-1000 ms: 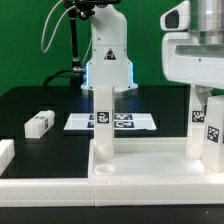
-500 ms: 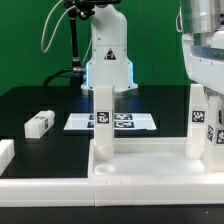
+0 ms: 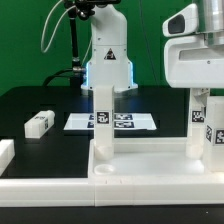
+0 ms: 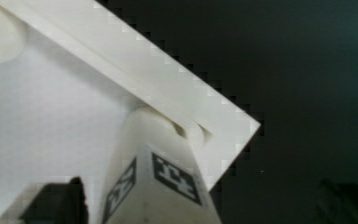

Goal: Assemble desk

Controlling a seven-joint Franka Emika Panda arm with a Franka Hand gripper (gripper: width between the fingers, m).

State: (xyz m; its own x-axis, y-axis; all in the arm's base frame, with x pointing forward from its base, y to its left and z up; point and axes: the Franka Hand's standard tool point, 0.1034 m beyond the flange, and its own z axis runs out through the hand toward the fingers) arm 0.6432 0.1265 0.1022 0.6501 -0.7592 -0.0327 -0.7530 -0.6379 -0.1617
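The white rimmed tabletop lies at the front, and its corner shows in the wrist view. One tagged leg stands upright in its socket on the exterior view's left. A second tagged leg stands in the corner on the right. My gripper hangs over this right leg. In the wrist view the leg rises between the dark fingers, with gaps on both sides. The gripper looks open around it. A loose leg lies on the black table at the left.
The marker board lies flat behind the tabletop, in front of the arm's base. Another white part sits at the exterior view's left edge. A long low white bar runs along the front left.
The gripper head shifted right half a second ago. It has come back over the right leg. Both legs stay upright.
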